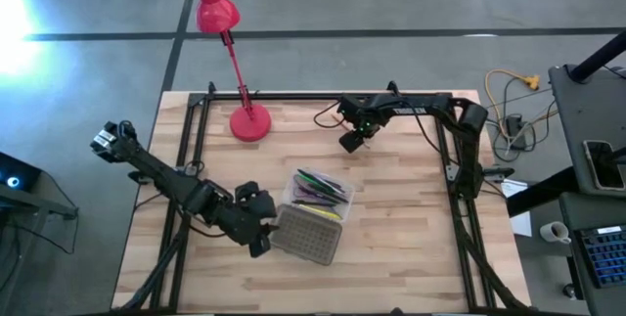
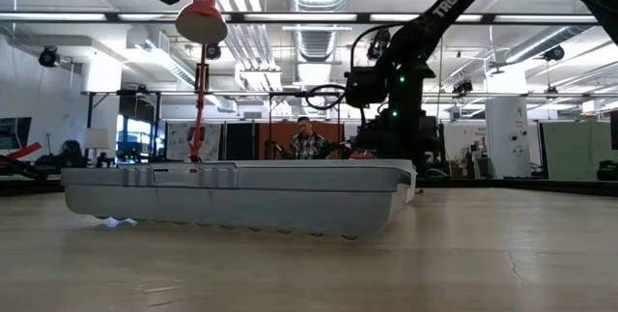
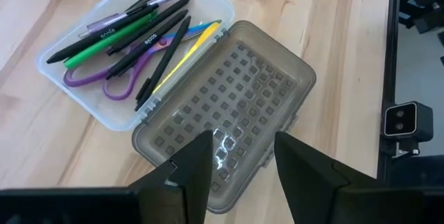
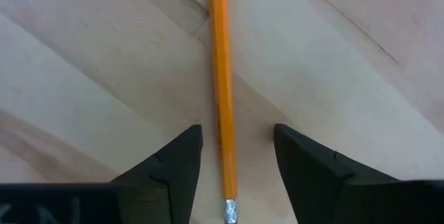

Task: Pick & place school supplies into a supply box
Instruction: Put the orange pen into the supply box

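The supply box (image 3: 132, 106) is a translucent tray lying open on the table. It holds purple-handled scissors (image 3: 104, 78), a green marker (image 3: 104, 46), dark pens and a yellow pencil. Its grey gridded lid (image 3: 236, 106) lies flat beside the tray, hinged along the tray's long side. My left gripper (image 3: 243, 141) is open, well above the table; in the high view it (image 1: 260, 226) sits at the lid's (image 1: 308, 233) left side. My right gripper (image 4: 237, 130) is open, its fingers either side of an orange pencil (image 4: 222, 78) lying flat on the wood. That gripper (image 1: 350, 142) is near the table's far edge.
A red desk lamp (image 1: 235, 62) stands on its round base (image 1: 250, 122) at the far left of the table. Black frame rails (image 1: 440, 150) run along the left, right and far sides. Bare wood lies right of the box. A person (image 2: 307, 143) sits in the room behind.
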Controlling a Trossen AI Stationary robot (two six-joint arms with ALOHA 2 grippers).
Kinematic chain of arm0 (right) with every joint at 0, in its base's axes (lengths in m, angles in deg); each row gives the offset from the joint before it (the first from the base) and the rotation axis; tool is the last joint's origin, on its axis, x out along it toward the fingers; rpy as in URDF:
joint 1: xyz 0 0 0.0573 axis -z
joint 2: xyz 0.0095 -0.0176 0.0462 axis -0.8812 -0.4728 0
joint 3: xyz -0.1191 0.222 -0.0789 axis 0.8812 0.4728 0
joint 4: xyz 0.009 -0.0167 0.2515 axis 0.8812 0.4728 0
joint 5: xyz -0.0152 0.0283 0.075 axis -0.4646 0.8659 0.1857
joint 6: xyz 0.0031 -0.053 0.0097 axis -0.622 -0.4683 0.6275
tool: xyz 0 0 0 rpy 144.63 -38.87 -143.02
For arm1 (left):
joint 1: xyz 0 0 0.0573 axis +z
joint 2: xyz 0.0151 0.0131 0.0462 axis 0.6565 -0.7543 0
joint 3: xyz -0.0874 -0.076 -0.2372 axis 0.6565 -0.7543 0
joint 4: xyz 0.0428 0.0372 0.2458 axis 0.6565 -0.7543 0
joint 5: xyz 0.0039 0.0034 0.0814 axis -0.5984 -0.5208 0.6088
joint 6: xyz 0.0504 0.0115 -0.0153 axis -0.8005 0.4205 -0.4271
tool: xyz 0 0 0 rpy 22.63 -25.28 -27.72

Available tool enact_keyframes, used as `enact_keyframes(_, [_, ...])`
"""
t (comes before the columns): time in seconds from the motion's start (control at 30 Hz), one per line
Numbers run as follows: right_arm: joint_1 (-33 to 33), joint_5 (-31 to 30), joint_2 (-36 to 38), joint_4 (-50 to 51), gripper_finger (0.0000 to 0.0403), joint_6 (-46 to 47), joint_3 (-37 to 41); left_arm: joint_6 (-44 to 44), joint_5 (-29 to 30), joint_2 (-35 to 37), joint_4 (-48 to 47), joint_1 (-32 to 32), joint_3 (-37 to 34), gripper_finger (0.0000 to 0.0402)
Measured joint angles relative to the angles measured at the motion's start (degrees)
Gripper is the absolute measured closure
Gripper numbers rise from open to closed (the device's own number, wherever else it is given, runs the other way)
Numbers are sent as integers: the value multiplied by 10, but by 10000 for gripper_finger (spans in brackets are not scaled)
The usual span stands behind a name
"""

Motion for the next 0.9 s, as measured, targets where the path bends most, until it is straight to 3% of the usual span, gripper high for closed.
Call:
enact_keyframes(0.17, [-4, 1, -14, 5, 272, 0, -4, -4, 0, 0, -4, 0, 0, 263])
enact_keyframes(0.4, [-8, 6, -5, 13, 382, -39, -3, -5, 0, 0, -9, 0, -4, 263])
enact_keyframes(0.53, [-5, 88, 5, 36, 390, -35, -1, -6, 0, 0, -14, 0, -6, 263])
enact_keyframes(0.63, [-21, 113, 35, 57, 392, -23, 6, -7, -2, 0, -27, -3, -7, 263])
enact_keyframes(0.8, [-78, 120, 126, 33, 393, 5, -15, -7, -6, 0, -47, -22, -16, 263])
enact_keyframes(0.9, [-135, 113, 145, 5, 393, 41, -24, -2, -9, 0, -47, -46, -31, 263])
